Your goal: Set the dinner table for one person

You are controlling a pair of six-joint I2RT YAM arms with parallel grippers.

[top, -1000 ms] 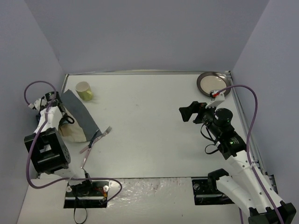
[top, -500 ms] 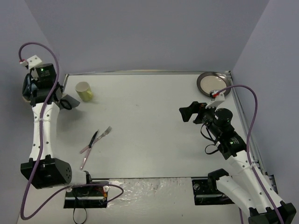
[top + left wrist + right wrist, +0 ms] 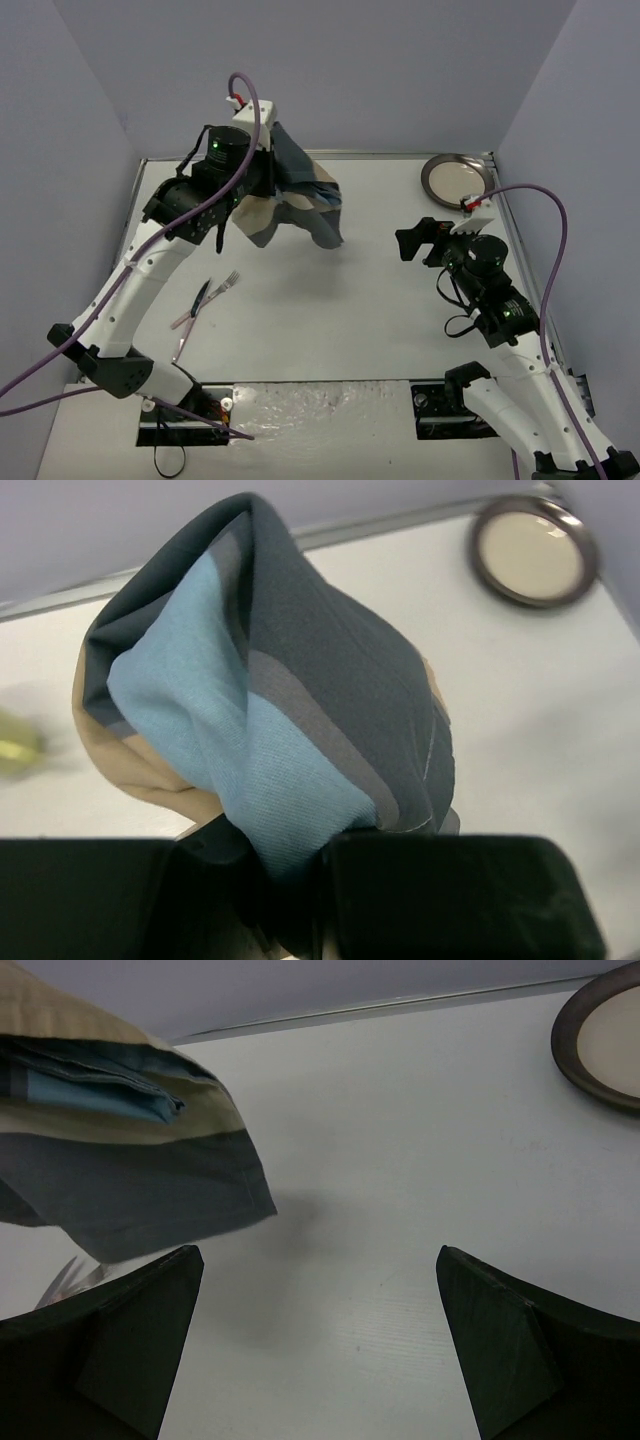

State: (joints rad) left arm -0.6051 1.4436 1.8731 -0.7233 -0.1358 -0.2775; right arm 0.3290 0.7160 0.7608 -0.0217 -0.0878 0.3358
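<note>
Moved: left gripper (image 3: 318, 900) swung from the left wall to above the dinner table (image 3: 330, 300).
Left gripper: clamped on the placemat (image 3: 280, 710).
Right gripper (image 3: 318, 1295): jaws spread wide, holding nothing.

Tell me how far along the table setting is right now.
Early. Nothing looks placed yet: the plate sits in the far right corner and the cutlery lies crossed on the left side. In hand: the left gripper is shut on the bunched placemat, held above the dinner table. The right gripper is open, empty. Left: spread the placemat, then bring plate and cutlery to it.
</note>
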